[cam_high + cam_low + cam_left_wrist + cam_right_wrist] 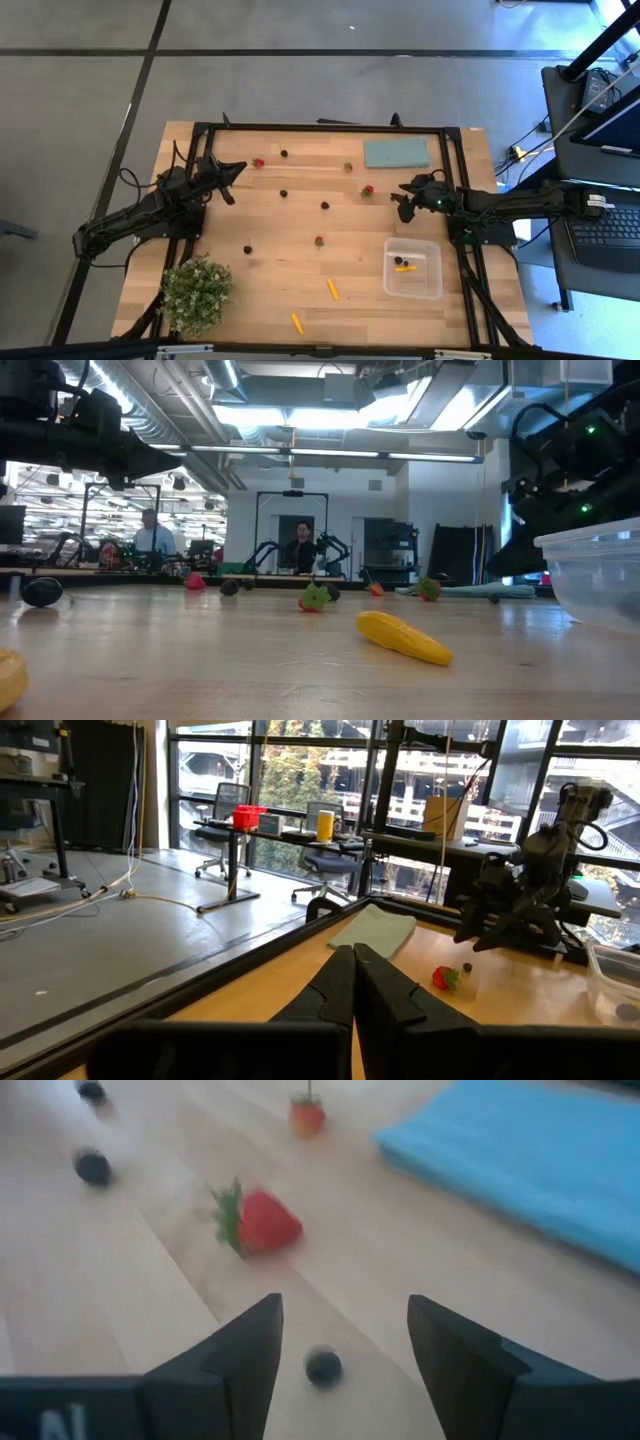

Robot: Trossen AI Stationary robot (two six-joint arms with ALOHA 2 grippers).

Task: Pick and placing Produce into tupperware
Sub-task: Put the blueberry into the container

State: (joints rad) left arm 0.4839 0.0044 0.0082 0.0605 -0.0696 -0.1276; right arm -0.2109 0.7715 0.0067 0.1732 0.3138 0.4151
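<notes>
The tupperware sits near the table's front right corner in my high view, with two dark pieces and a small orange one already inside. The rest of the produce lies scattered across the wood: a strawberry just beside the right gripper, dark berries mid-table, and two carrot sticks towards the front edge. My left gripper hangs over the far left part of the table, and a potted plant stands at the front left corner.

The low view gives me what the overhead cannot: a carrot stick lying flat close to the lens, the tupperware wall at the right edge, and people in the room behind.

From the left wrist I see its fingers pressed together, pointing across at the right arm and the teal slab.

The right wrist shows its fingers part open, holding nothing, angled down at the wood with a dark berry between them and the strawberry just beyond.
</notes>
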